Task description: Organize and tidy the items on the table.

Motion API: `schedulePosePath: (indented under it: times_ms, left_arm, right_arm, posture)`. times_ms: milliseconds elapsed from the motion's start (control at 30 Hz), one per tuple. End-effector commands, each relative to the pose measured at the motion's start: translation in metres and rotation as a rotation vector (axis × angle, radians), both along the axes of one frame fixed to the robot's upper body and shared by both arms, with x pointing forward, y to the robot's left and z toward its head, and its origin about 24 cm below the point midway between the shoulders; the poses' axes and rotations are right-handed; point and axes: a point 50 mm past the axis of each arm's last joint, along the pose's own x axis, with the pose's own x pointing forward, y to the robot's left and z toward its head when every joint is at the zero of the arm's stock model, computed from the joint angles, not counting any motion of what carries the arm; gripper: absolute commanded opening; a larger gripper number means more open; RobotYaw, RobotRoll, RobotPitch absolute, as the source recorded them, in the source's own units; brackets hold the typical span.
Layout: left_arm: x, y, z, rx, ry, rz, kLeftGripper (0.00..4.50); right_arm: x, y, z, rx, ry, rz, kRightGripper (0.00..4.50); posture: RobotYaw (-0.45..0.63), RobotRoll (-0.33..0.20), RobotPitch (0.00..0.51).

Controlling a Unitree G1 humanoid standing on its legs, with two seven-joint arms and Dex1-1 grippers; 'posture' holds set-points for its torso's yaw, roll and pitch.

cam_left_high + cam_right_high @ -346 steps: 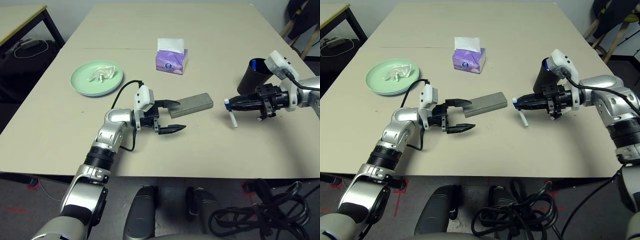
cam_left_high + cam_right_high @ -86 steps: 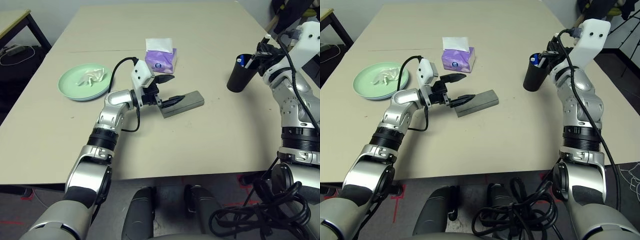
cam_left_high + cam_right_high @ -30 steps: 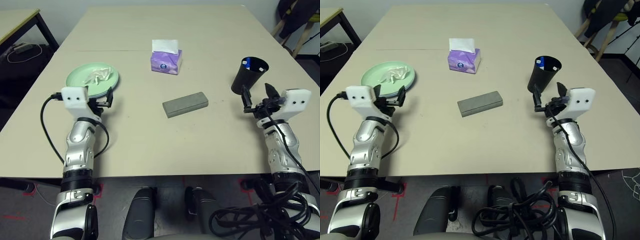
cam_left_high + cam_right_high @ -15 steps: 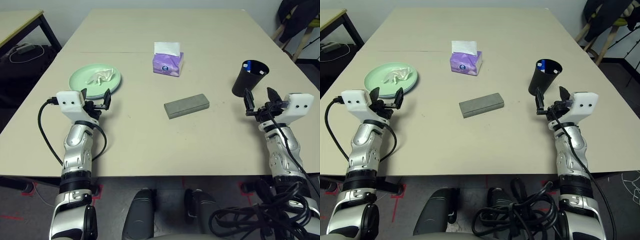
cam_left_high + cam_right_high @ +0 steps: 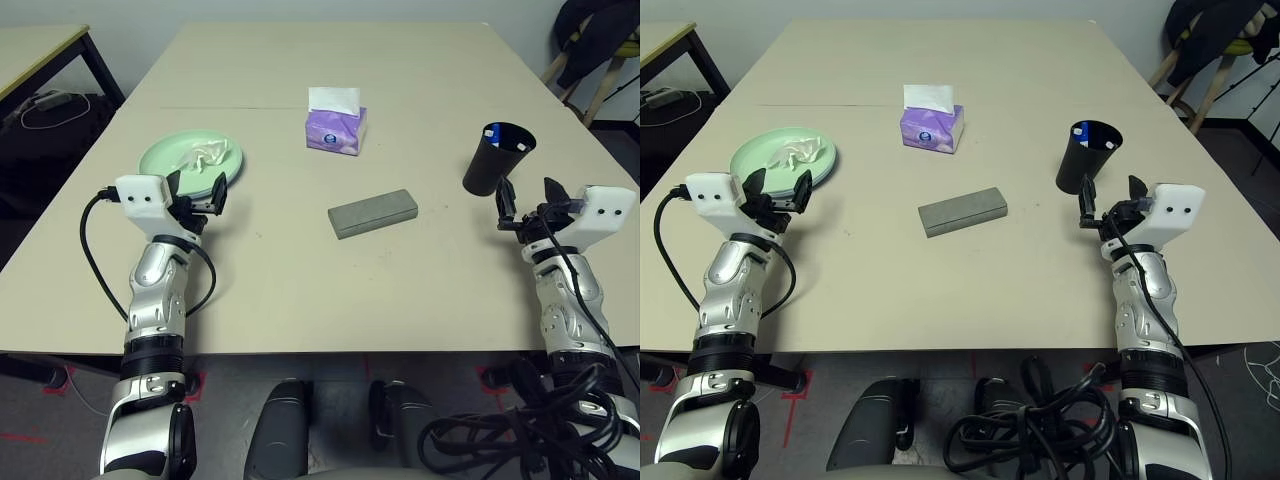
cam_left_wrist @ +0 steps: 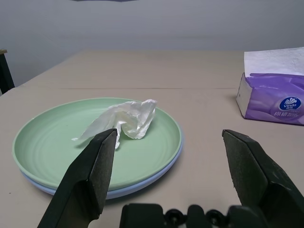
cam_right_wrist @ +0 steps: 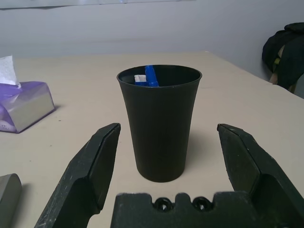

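Two plates (image 5: 190, 162) stacked far left on the tabletop (image 5: 420, 290), tissue (image 6: 124, 121) on top. Grey case (image 5: 372, 212) in the middle, cup (image 5: 497, 157) at right. Best to stay back now; looks nearly tidy. Left end effector (image 5: 196, 196) wide apart, holding nothing. Right end effector (image 5: 530, 203) wide apart, empty too, near the cup.

Black-legged wooden desk (image 5: 45, 45) far left; pale wall (image 7: 142, 23); black cables (image 5: 1030, 425) on floor.

Matt black plastic cup (image 7: 160, 122) — crumpled soft paper tissue (image 6: 124, 120).
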Motion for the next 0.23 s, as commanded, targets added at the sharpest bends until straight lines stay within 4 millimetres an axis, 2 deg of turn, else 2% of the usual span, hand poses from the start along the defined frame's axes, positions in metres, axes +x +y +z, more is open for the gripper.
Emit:
schedulePosePath:
  times_ms: [33, 233]
  left_arm:
    - [0.0014, 0.0005, -0.0036, -0.002, 0.023, 0.012, 4.5]
    - [0.0019, 0.0016, -0.0026, -0.003, 0.016, 0.03, 4.5]
  right_arm:
    - [0.0013, -0.0027, 0.0017, -0.01, 0.005, -0.02, 4.48]
    - [0.0039, -0.0008, 0.0026, -0.009, 0.004, -0.015, 4.48]
  posture:
    - [0.1, 0.0, 0.074]
    - [0.1, 0.0, 0.071]
